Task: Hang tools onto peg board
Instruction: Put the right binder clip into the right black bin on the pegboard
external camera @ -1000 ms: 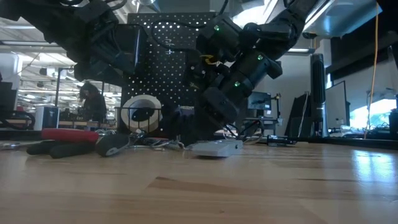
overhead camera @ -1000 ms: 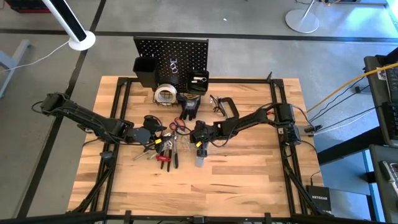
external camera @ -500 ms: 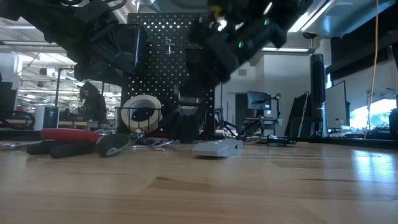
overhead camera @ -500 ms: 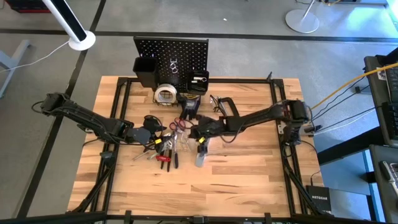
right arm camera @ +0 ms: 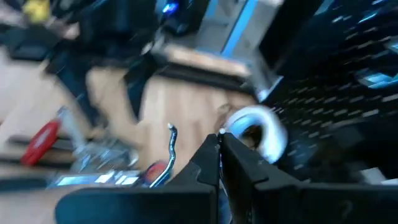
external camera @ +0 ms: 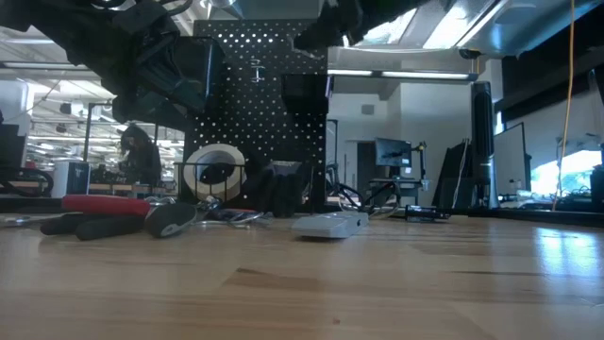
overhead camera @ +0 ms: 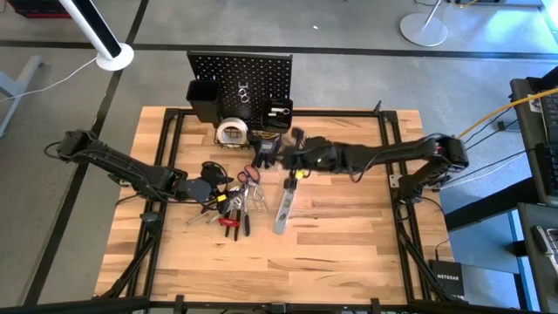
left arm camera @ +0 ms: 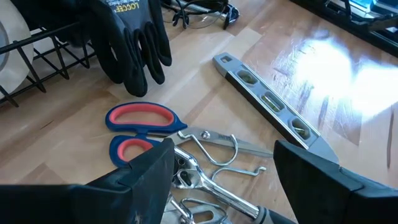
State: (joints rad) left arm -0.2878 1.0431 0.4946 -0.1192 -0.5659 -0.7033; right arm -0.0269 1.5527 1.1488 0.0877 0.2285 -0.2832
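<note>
Level bar lies uncovered; right claw moved toward peg board.

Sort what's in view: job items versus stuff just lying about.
Job:
peg board
tape roll
gloves
scissors
level
red-handled pliers
right gripper, shut, near the board
left gripper, open, over the scissors

Lying about:
white floor stand
Netgear box
</note>
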